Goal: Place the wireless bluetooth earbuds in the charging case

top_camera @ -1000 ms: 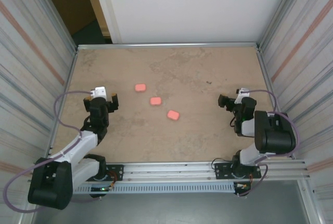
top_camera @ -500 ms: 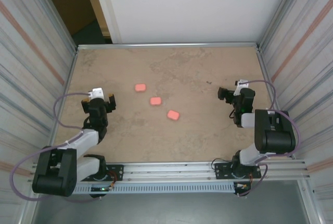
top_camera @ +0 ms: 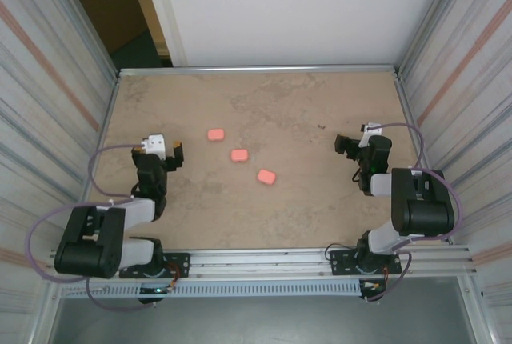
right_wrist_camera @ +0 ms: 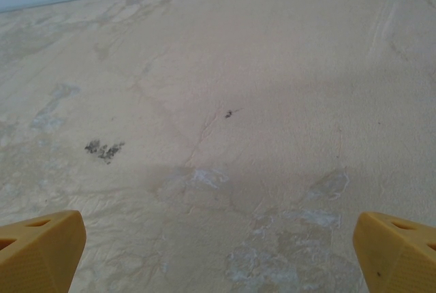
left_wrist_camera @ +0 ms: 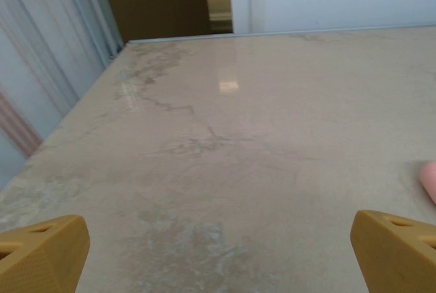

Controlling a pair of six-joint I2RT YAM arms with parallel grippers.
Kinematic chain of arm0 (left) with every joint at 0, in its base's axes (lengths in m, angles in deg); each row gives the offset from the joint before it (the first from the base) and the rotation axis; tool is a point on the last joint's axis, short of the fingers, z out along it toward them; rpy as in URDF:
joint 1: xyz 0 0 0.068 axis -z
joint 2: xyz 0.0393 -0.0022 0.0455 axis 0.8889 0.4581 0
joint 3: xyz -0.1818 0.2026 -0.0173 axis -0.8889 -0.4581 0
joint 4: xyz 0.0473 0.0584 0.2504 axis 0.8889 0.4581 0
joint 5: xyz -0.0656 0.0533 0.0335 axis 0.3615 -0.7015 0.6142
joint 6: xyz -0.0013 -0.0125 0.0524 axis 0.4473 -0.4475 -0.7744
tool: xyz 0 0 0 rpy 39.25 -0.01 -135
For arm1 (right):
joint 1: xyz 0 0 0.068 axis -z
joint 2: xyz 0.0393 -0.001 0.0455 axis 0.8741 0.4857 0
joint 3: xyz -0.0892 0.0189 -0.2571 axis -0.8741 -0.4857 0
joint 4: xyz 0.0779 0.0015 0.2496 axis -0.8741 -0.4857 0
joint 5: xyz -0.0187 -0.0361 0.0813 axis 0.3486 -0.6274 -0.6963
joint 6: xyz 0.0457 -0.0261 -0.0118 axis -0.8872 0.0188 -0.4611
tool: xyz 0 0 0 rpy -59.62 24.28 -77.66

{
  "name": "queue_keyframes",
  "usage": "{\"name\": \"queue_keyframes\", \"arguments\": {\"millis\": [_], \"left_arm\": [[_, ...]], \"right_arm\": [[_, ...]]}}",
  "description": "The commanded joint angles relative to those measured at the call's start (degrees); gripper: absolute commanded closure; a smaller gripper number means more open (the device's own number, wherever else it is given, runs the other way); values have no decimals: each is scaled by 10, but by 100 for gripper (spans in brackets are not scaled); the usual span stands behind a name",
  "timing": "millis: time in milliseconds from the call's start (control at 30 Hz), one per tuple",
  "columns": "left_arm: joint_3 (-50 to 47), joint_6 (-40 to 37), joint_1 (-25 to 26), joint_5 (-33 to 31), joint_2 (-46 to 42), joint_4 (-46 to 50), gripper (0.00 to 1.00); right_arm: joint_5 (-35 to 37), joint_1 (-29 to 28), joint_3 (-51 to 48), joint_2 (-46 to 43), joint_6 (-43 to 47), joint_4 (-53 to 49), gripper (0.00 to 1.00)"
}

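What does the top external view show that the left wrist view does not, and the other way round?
Top external gives: both arms whole, the right gripper, and three pink cases in a diagonal row between the arms.
Left wrist gives: a close look at the yellow fingertips of the left gripper, wide apart with nothing between them, and a bright reflection on the table.
Shared: the marbled table, the brown opening beyond its far left corner, and a pink case, cut off at the wrist picture's right edge.

looks like a lab test cell: stone-look tabletop [top_camera: 320, 120] boxed in by ribbed metal walls [top_camera: 48, 112], arms bolted to an aluminium rail [top_camera: 264, 260]
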Motion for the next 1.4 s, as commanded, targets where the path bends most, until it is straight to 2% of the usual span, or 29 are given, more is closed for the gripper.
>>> {"name": "queue_keyframes", "arguments": {"millis": [0, 267, 433, 467, 533, 600, 700, 800, 1367], "left_arm": [[-7, -17, -4, 38, 36, -88, 1], [-14, -19, -4, 40, 92, -157, 1], [7, -22, -5, 42, 135, -165, 1], [13, -24, -5, 38, 137, -160, 1], [32, -12, -8, 47, 109, -76, 1], [50, -16, -13, 58, 123, -66, 1], [99, -13, -21, 84, 120, 41, 1], [108, 9, -54, 133, 119, 63, 1], [108, 7, -54, 133, 119, 60, 1]], "right_arm": [[11, -5, 8, 5, 13, -5, 0], [13, -6, 9, 6, 14, -6, 0], [14, -6, 9, 6, 14, -6, 0], [14, -6, 9, 6, 15, -6, 0], [15, -6, 9, 5, 14, -6, 0], [15, -6, 10, 6, 15, -6, 0], [14, -6, 10, 6, 15, -7, 0], [14, -6, 9, 6, 15, -6, 0], [26, -13, 9, 4, 19, -6, 0]]}}
